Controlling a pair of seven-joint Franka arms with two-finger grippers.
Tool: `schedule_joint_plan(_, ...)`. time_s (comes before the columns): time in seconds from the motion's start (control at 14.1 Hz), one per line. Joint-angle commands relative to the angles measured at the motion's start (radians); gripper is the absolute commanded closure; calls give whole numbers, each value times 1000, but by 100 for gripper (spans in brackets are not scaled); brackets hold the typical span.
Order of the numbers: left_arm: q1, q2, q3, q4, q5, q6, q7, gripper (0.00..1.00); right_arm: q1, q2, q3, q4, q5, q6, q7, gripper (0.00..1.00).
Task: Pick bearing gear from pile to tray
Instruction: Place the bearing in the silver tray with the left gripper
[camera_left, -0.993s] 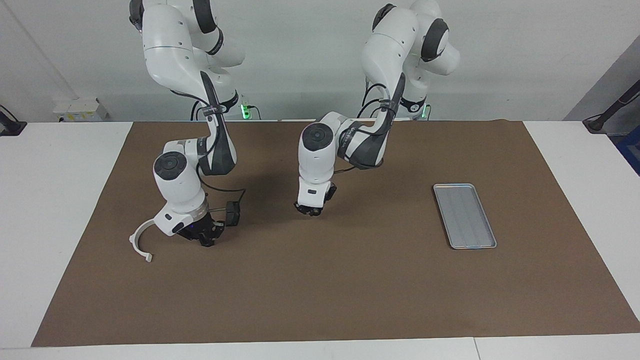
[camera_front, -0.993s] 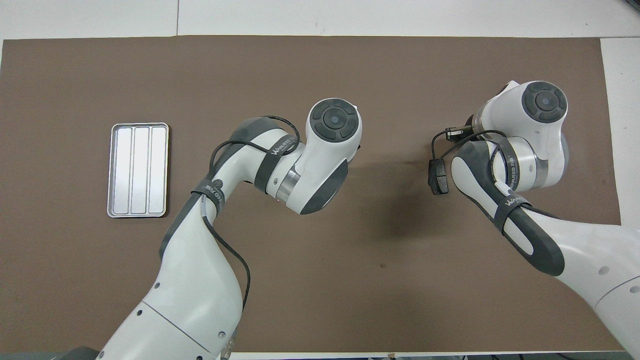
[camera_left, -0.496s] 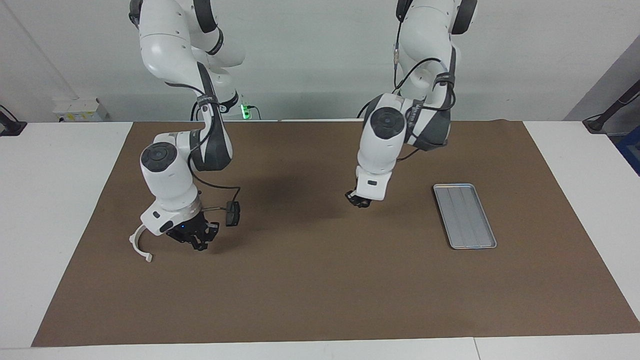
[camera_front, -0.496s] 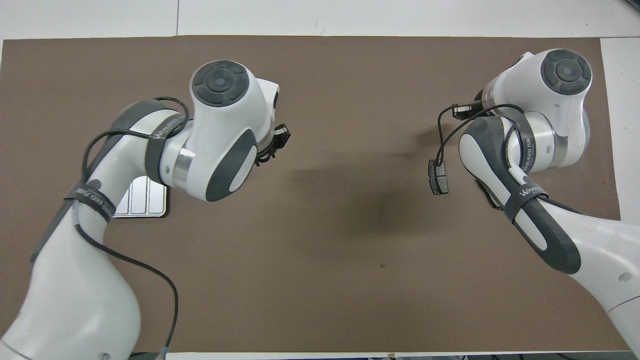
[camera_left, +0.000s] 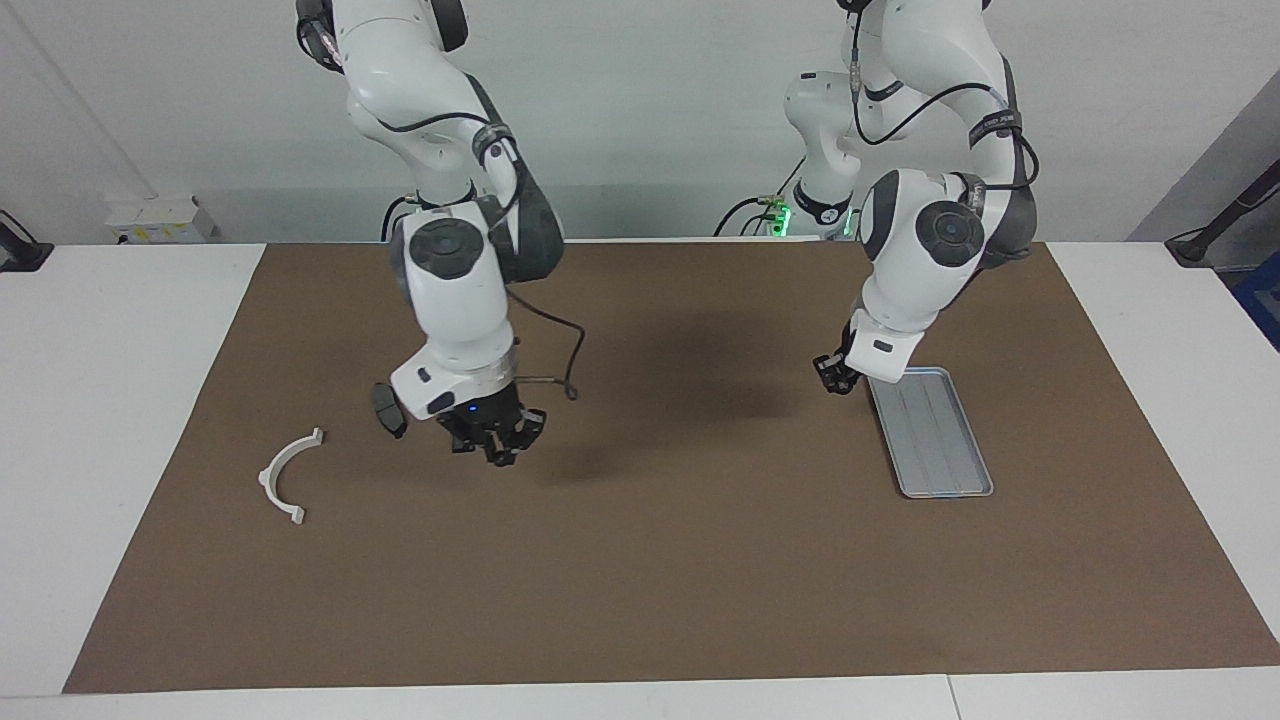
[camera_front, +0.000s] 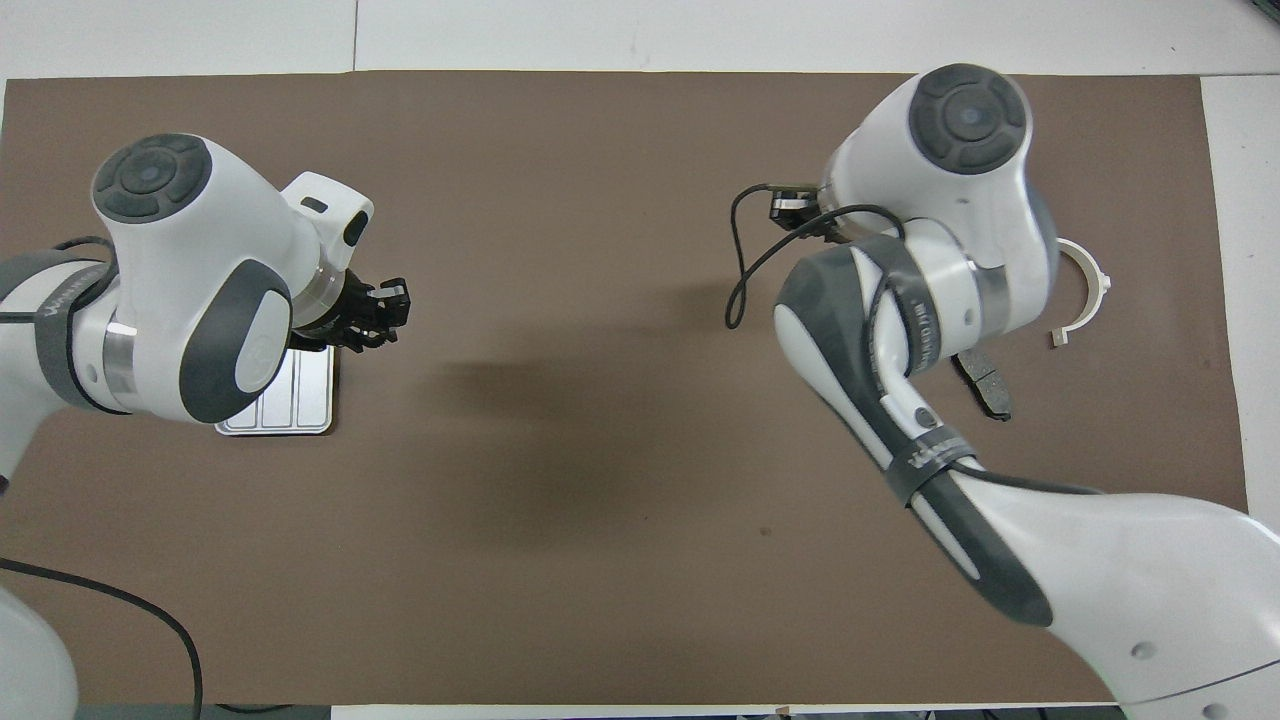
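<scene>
The silver-grey tray (camera_left: 935, 440) lies on the brown mat toward the left arm's end; in the overhead view the left arm covers most of the tray (camera_front: 300, 400). My left gripper (camera_left: 832, 375) hangs in the air over the mat just beside the tray's edge, and also shows in the overhead view (camera_front: 385, 308). Of the pile, a white arc (camera_left: 285, 475) (camera_front: 1085, 290) and one dark brake pad (camera_left: 388, 410) (camera_front: 985, 380) show. My right gripper (camera_left: 495, 442) hovers beside that pad; in the overhead view its own arm hides part of it. No black ring shows.
The brown mat (camera_left: 640, 580) covers most of the white table. The right arm's cable loop (camera_front: 745, 260) hangs beside its wrist. The right arm's forearm covers the mat next to the brake pad in the overhead view.
My left arm has swung from the mat's middle to beside the tray. My right arm has lifted and moved off the arc toward the middle, uncovering the arc and a brake pad.
</scene>
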Motion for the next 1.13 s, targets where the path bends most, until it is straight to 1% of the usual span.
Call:
schedule_joint_plan(0.0,86,-36,-12,-86,10,90,138,100,98,-23,-3,-27,8,-20,164,100)
schedule_joint_plan(0.21,154,-65,-10,-193,10,197,261,100,178,-23,-3,-84,8,37,290,100)
schedule_joint_plan(0.35,183,-69,-10,-242,11,235,306,100,212,-16,-3,-154,8,122,323,100)
schedule_joint_plan(0.5,194,-76,2,-259,11,230,306,100,229,1,-3,-216,8,210,334,100)
schedule_joint_plan(0.71,223,-81,1,-296,11,241,313,100,230,18,-3,-233,8,230,334,100)
schedule_joint_plan(0.85,223,-81,1,-302,11,244,326,100,230,20,-3,-239,8,244,332,100)
schedule_joint_plan(1.06,212,-75,1,-309,11,268,317,100,229,23,-3,-277,8,308,331,100)
